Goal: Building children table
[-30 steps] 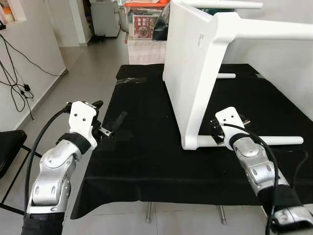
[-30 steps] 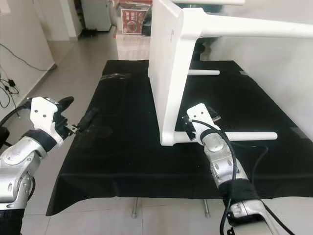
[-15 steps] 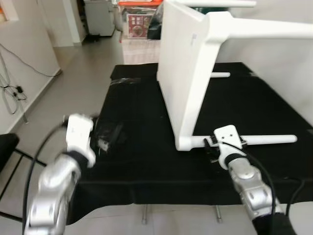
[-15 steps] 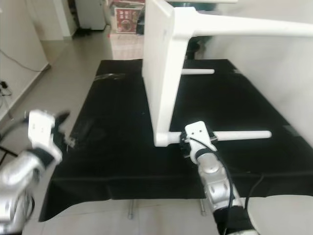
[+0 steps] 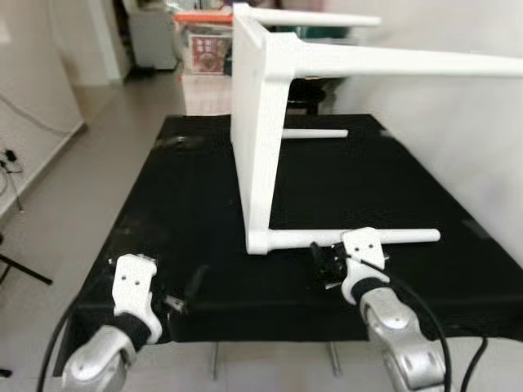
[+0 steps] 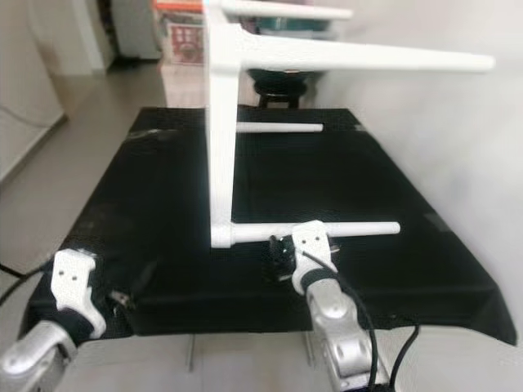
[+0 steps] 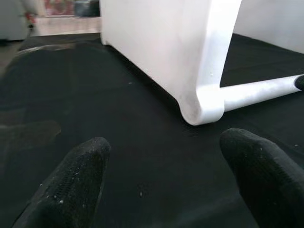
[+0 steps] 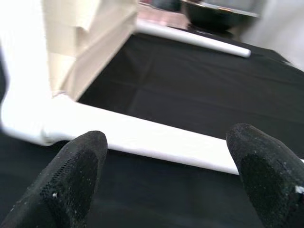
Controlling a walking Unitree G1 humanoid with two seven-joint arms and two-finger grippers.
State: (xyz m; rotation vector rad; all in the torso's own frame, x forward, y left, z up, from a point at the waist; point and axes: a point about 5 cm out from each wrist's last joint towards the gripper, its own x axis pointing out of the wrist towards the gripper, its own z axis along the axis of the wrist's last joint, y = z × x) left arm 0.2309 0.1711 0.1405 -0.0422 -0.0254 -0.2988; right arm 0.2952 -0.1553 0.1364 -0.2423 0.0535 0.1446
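White children's table (image 5: 253, 122) lies on its side on a black cloth-covered work table (image 5: 163, 196), tabletop panel standing on edge, its four legs pointing toward the robot's right. Lower near leg (image 5: 359, 238) rests along the cloth; the far lower leg (image 5: 315, 133) lies further back; two upper legs jut out in the air.

Right gripper (image 5: 327, 263) sits low, just in front of the near leg, close to its joint with the panel; in the right wrist view its fingers (image 8: 71, 175) are spread wide, the leg crossing the gap beyond them, nothing held.

Left gripper (image 5: 184, 296) hovers at the near left edge of the cloth, well apart from the table; fingers (image 7: 76, 175) spread wide, empty.

Against a second ago: whole scene sits further off and more edge-on, so the camera has moved back; both arms sit lower in frame, and the right gripper, then up against the leg, now stands just off it.

A small label shows on the panel in earlier frames; not legible now
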